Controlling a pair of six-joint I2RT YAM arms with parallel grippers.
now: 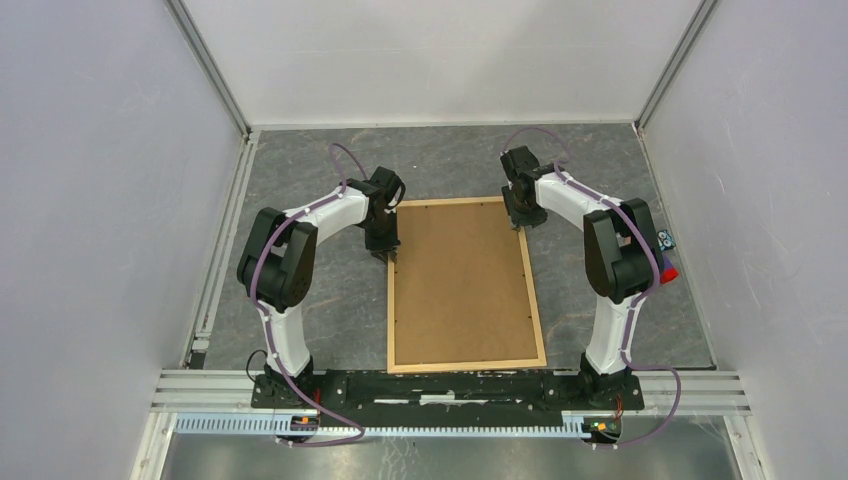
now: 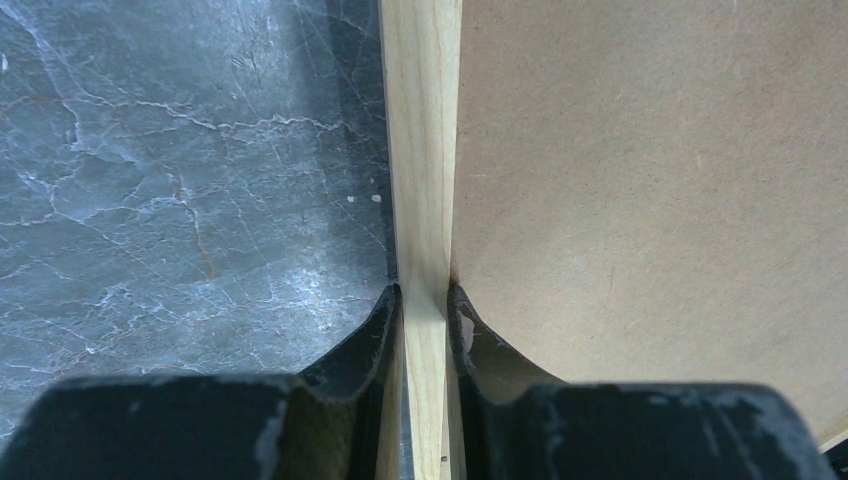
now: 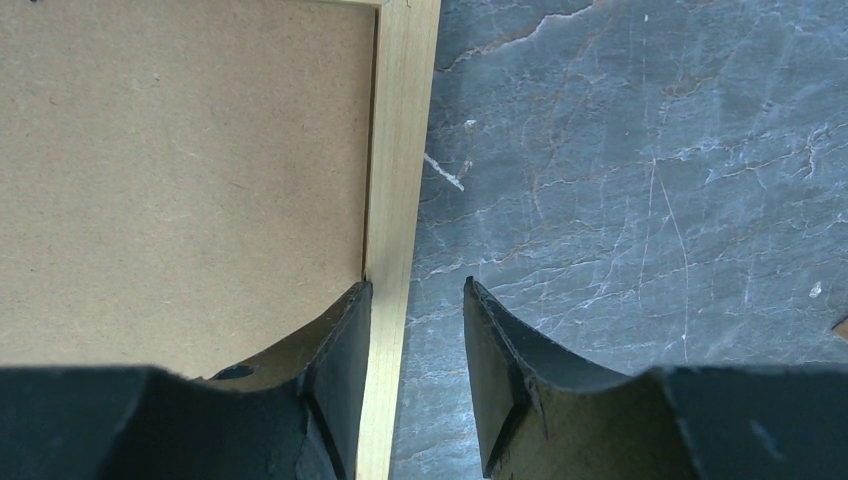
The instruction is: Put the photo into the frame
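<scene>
The frame [image 1: 465,366], thin light wood strips, lies flat on the grey table between the arms, with a plain brown board [image 1: 462,280] filling it. The photo is hidden. My left gripper [image 1: 390,255] is at the frame's left strip near the far end. In the left wrist view the left gripper [image 2: 425,295] is shut on that strip [image 2: 420,150], one finger on each side. My right gripper [image 1: 520,226] is at the far right corner. In the right wrist view the right gripper [image 3: 415,290] straddles the right strip [image 3: 400,150], open: the inner finger touches it, the outer finger stands clear of it.
Small red and blue objects [image 1: 667,268] lie on the table at the right, behind the right arm. White walls enclose the table on three sides. A metal rail [image 1: 450,380] runs along the near edge by the arm bases.
</scene>
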